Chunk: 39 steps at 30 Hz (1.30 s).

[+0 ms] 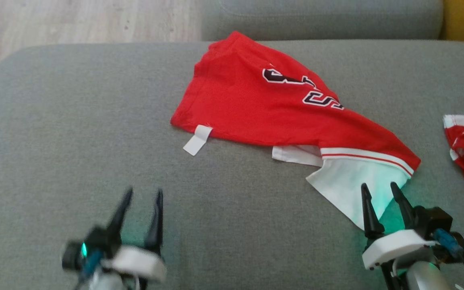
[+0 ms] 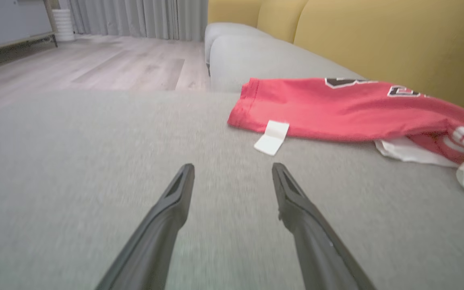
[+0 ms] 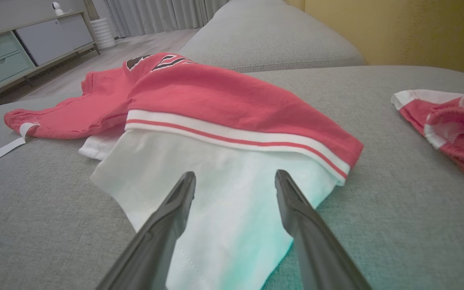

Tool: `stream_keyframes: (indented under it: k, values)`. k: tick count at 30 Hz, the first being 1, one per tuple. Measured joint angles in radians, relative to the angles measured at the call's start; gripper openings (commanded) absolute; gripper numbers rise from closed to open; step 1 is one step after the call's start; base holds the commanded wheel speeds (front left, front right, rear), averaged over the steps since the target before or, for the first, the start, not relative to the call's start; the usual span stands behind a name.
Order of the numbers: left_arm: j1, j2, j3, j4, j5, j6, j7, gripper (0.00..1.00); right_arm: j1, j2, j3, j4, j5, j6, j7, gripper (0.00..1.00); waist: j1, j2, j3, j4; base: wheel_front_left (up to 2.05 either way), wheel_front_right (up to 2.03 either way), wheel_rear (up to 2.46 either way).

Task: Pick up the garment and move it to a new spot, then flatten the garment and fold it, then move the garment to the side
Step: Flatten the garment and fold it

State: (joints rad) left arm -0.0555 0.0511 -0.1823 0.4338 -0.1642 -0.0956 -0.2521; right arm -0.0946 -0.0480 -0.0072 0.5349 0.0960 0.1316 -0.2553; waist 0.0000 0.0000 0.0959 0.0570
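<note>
Diagonally from upper centre to lower right of the head view lies the red garment, its white end under the open right gripper; the open left gripper hovers well apart, lower left.

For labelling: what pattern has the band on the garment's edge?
Band: white with a thin red stripe; clearest in right wrist view.
</note>
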Motion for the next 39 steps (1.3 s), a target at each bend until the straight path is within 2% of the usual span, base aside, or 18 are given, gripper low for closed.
stream_keyframes:
  k: [7,18,26,28,31,34,39]
  values:
    - [-0.225,-0.002,0.027,0.084,0.040,-0.003,0.000,1.00,-0.033,0.000,0.038,-0.056,0.005,0.000,0.000,1.00,0.0001,0.0000,0.050,-0.032,0.00,0.00,0.00]
    - [-0.573,0.017,0.062,0.406,0.015,-0.021,0.000,1.00,-0.103,0.001,0.078,-0.133,0.028,0.000,0.000,1.00,0.0002,0.0000,0.157,-0.134,0.00,0.00,0.00]
    - [-0.639,0.041,0.058,0.624,0.004,-0.029,-0.002,1.00,-0.103,0.001,0.053,-0.151,0.036,0.000,0.000,1.00,0.0001,0.0000,0.206,-0.205,0.00,0.00,0.00]
    - [-0.658,0.042,0.051,0.658,0.004,-0.029,-0.005,0.00,-0.103,0.001,0.046,-0.151,0.036,0.000,0.000,1.00,0.0000,0.0000,0.207,-0.211,0.00,0.00,0.00]
    - [-0.671,0.042,0.052,0.681,-0.006,-0.029,-0.005,0.00,-0.102,0.001,0.032,-0.151,0.041,0.000,0.000,1.00,0.0001,0.0000,0.193,-0.206,0.00,0.00,0.00]
    - [-0.642,0.042,0.059,0.631,-0.012,-0.015,-0.004,0.00,-0.099,0.001,0.029,-0.146,0.045,0.000,0.000,1.00,0.0000,0.0000,0.166,-0.194,0.00,0.00,0.00]
    - [-0.488,0.045,0.094,0.511,-0.017,0.046,-0.004,0.00,-0.075,0.001,0.034,-0.121,0.061,0.000,0.000,1.00,-0.0001,0.0000,0.107,-0.158,0.00,0.00,0.00]
